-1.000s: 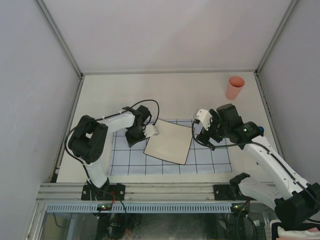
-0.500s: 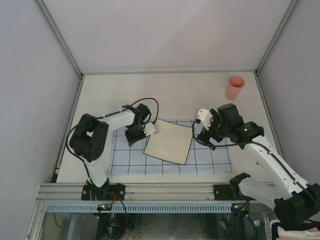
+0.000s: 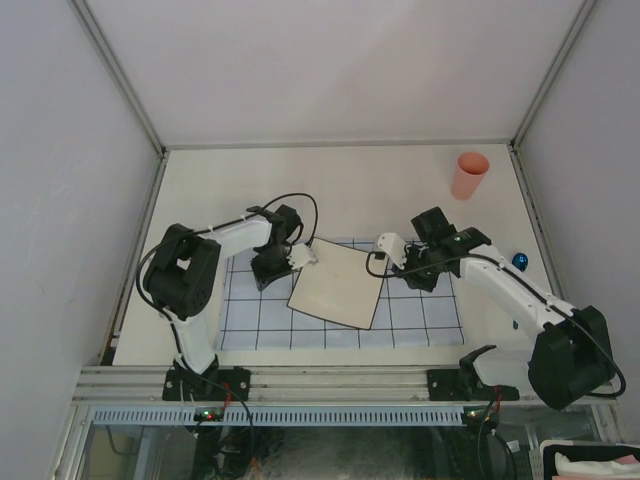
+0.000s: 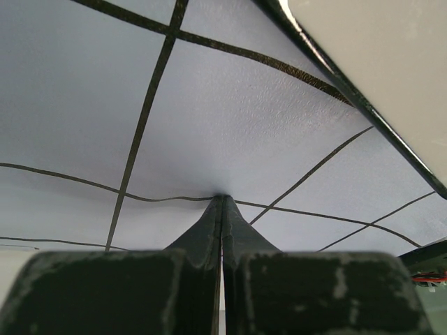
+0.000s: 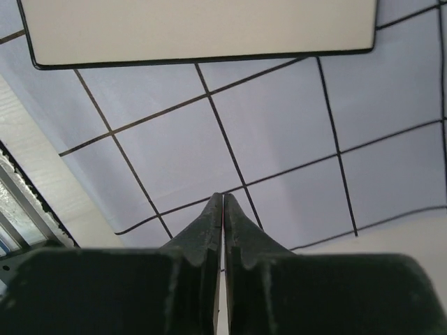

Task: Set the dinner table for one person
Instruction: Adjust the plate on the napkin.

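Note:
The dinner table is a flat off-white surface with a light-blue grid cloth near its front. A square cream plate with a dark rim lies tilted on the cloth. My left gripper points down just left of the plate's far corner. In the left wrist view it is shut, and the cloth puckers up into its tips. My right gripper is over the cloth right of the plate. In the right wrist view it is shut, tips over the cloth, nothing between them.
A pink cup stands upright at the table's far right. A small blue object lies by the right wall behind my right arm. Grey rails and pale walls close in the table. The plate's edge shows at the left wrist view's upper right.
My right arm has swung left and down toward the cloth beside the plate, and its jaws have closed. My left arm has barely moved and stays shut.

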